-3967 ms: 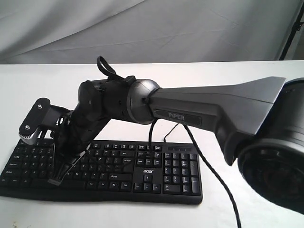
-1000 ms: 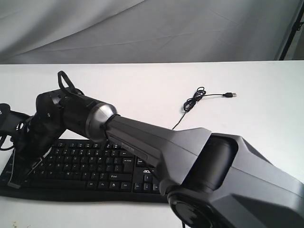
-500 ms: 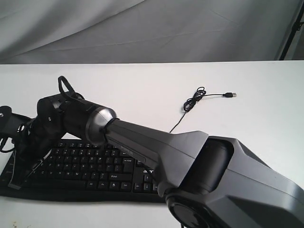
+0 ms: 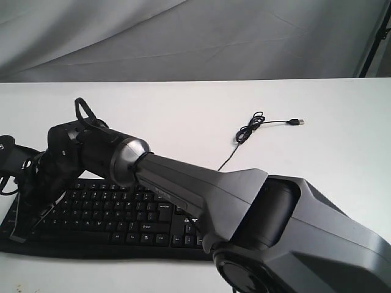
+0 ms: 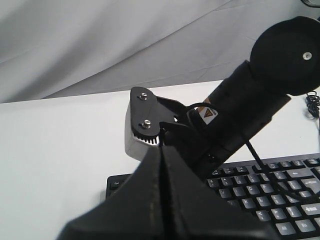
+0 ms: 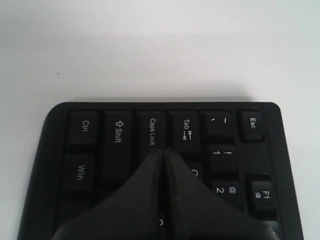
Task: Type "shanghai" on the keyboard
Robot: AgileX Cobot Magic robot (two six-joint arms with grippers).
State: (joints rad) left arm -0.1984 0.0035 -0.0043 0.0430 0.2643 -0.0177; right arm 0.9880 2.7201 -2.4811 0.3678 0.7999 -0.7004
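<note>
Keyboard (image 4: 122, 213) sits at the desk's (image 4: 183, 104) near edge, with the right arm (image 4: 201, 189) stretched across to its left end.
Right gripper (image 6: 164, 155) has its jaws clenched empty into one poking tip by Caps Lock (image 6: 152, 131), guessing it's after "a" or "s". Left gripper (image 5: 162, 152), jaws likewise clenched, hangs back, probably to leave room.

A robot test bench — a white tabletop (image 4: 183, 104) backed along its far edge by a grey cloth backdrop (image 4: 183, 36), a black stand pole (image 4: 374, 43) at the far right corner, a grey robot arm (image 4: 195, 183) over a keyboard (image 4: 110, 213) with its USB cable (image 4: 256, 125) unplugged.
</note>
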